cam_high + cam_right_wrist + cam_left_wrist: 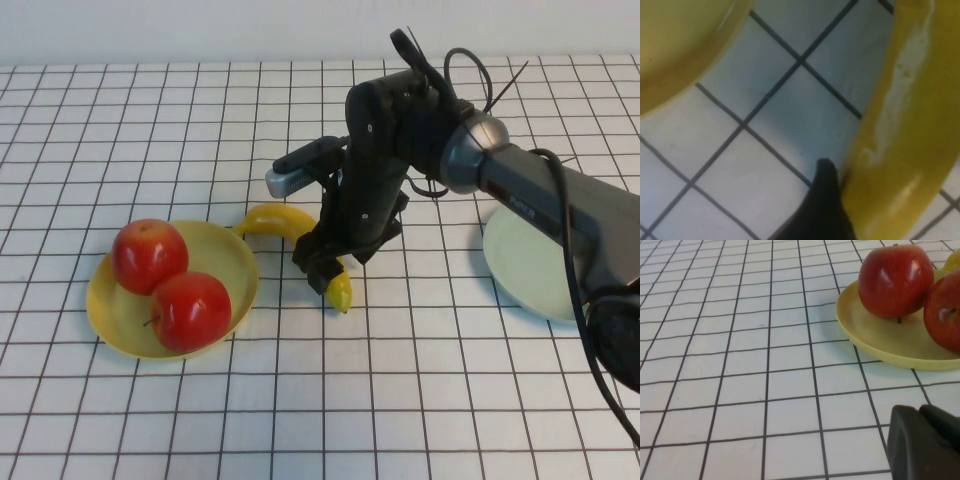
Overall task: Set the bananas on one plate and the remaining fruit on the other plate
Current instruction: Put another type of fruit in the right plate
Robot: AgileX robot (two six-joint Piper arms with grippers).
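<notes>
Two red apples (150, 255) (191, 310) sit on the yellow plate (225, 250); they also show in the left wrist view (895, 280) (945, 310) on that plate (875, 335). A yellow banana (275, 220) lies on the cloth just right of the plate, its tip (340, 292) poking out below my right gripper (325, 268). The gripper is down over the banana's middle, with one dark finger (825, 200) pressed against the banana (900, 140). I cannot make out a second banana. The pale blue-green plate (525, 270) lies at the right, partly behind the right arm. My left gripper (927, 442) hovers low, left of the yellow plate, fingers together.
A white cloth with a black grid (300, 400) covers the table. The right arm (540, 195) stretches from the right edge across the pale plate towards the middle.
</notes>
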